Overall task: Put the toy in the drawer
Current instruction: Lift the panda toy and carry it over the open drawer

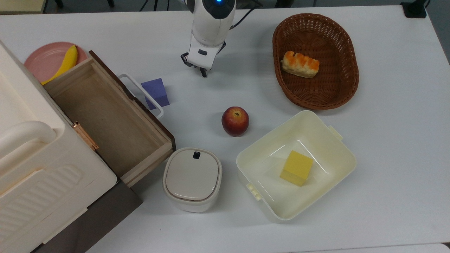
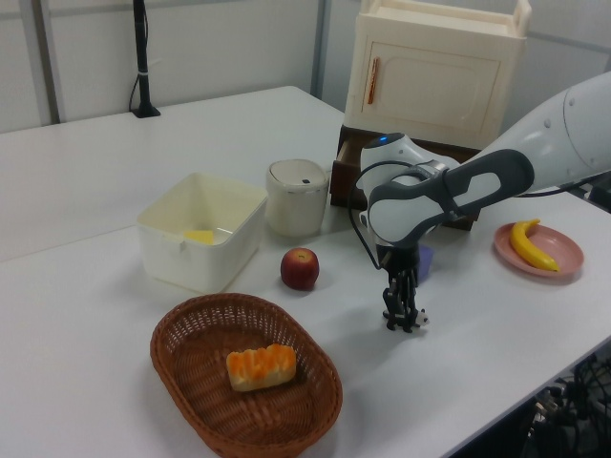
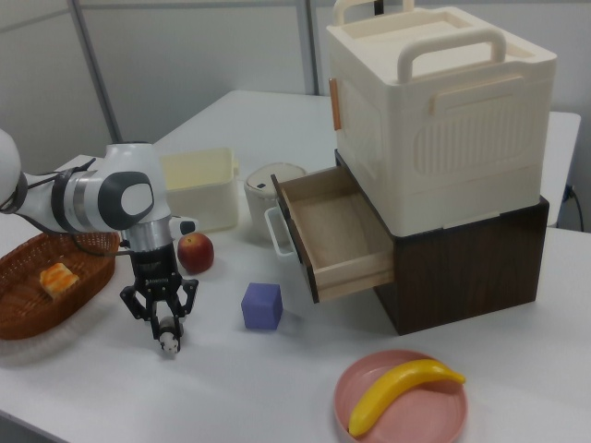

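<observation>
hand [image 3: 168,336] points straight down at the table, fingers closed on the toy [image 3: 169,345].

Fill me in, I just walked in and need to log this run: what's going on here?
The robot arm's gripper is down at the table, its fingers closed around the small panda toy, which is still on or just above the tabletop. The drawer stands pulled open and empty, past the purple cube. The toy is gripped, but not yet carried over.

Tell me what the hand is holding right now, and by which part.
The hand is shut on the small black-and-white panda toy, gripping its upper part while it stands on the white table.
</observation>
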You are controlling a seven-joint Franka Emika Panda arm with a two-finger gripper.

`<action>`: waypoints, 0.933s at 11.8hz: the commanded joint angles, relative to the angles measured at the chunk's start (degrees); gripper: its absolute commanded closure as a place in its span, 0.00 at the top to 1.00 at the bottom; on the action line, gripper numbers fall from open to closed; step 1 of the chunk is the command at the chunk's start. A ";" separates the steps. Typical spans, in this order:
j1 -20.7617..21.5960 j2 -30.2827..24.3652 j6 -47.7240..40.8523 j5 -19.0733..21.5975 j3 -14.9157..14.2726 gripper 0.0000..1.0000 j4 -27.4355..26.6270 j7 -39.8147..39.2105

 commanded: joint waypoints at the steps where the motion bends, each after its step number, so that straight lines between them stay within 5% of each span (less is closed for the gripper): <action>1: 1.32 0.10 1.20 -0.97 -1.19 0.02 1.53 1.45; 7: 1.41 -0.08 0.58 0.61 -0.49 0.00 15.57 9.26; 11: 0.27 0.35 0.58 5.69 -0.92 0.00 25.87 10.51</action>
